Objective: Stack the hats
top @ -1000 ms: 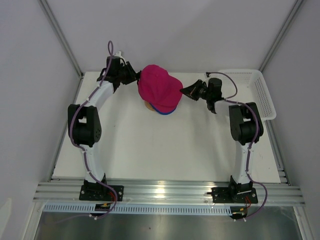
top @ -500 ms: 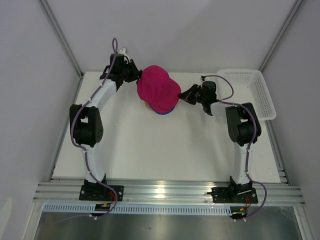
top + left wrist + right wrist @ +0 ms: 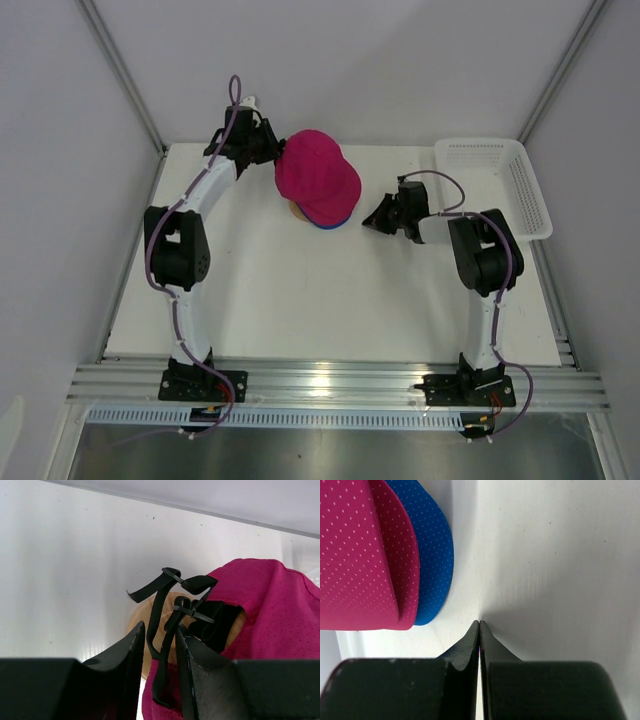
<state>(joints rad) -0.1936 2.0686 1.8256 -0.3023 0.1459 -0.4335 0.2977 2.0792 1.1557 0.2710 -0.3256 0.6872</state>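
A white bench fills the middle, closed in by plain pale grey walls on the left, right and far sides. Slanted metal struts rise from its far corners. Ribbed aluminium rails line the near edge, catching glare from soft, even overhead light.

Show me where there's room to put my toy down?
The big bare middle of the table, between the left arm and right arm, nearer than the hats. The back is crowded: hats, left tool, and the basket at right.
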